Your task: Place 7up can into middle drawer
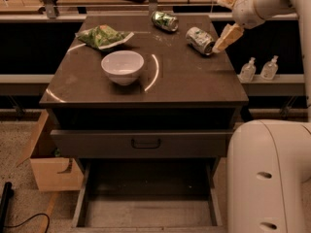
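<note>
Judging from my screen, this job is hardly begun. The 7up can [199, 40] lies on its side at the far right of the bench [194, 84], not yet lifted. The pincer [225, 37] hangs just beside the can's right end, seemingly touching it. It is open, so I would not call this a secure hold. The middle drawer [150, 211] stands pulled out at the bottom with a bare floor, so the opening is done. What is left, as I see it, is the grasp, the lift, the carry down and the release.

By count there are two cans, the second being the darker green can [164, 21] near the back edge. I also count one white bowl [122, 66], one green bag [102, 36] and one shut drawer front [146, 143].
</note>
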### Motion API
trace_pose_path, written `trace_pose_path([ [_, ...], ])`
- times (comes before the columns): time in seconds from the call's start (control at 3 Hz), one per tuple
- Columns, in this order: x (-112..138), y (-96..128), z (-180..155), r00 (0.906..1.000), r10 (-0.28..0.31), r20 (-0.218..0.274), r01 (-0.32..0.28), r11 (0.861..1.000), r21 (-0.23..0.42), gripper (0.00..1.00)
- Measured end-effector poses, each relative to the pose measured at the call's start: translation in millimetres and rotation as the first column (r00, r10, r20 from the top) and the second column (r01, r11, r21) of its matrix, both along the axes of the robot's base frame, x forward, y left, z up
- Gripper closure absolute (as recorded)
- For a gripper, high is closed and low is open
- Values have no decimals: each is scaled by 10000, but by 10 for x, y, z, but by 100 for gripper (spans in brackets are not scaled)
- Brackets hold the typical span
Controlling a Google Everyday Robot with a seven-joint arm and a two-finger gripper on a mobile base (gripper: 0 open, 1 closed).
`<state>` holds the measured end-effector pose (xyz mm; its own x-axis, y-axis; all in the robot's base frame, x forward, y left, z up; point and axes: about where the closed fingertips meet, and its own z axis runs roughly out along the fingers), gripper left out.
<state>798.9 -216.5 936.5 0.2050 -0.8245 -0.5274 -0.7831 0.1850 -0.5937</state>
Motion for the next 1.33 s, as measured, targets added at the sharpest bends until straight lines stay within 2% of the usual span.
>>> trace_pose_path([
  [0.33, 244, 3, 90, 9954, -948, 126, 891, 9668, 2393, 0],
  [0.67, 447, 8, 150, 9853, -1690, -238, 1626, 8875, 4312, 0],
  [1.0, 520, -41, 81, 9709, -2174, -1004, 2382, 8333, 4989, 0],
  [1.33, 500, -89, -104, 9542, -2398, -1788, 2978, 8180, 4922, 0],
])
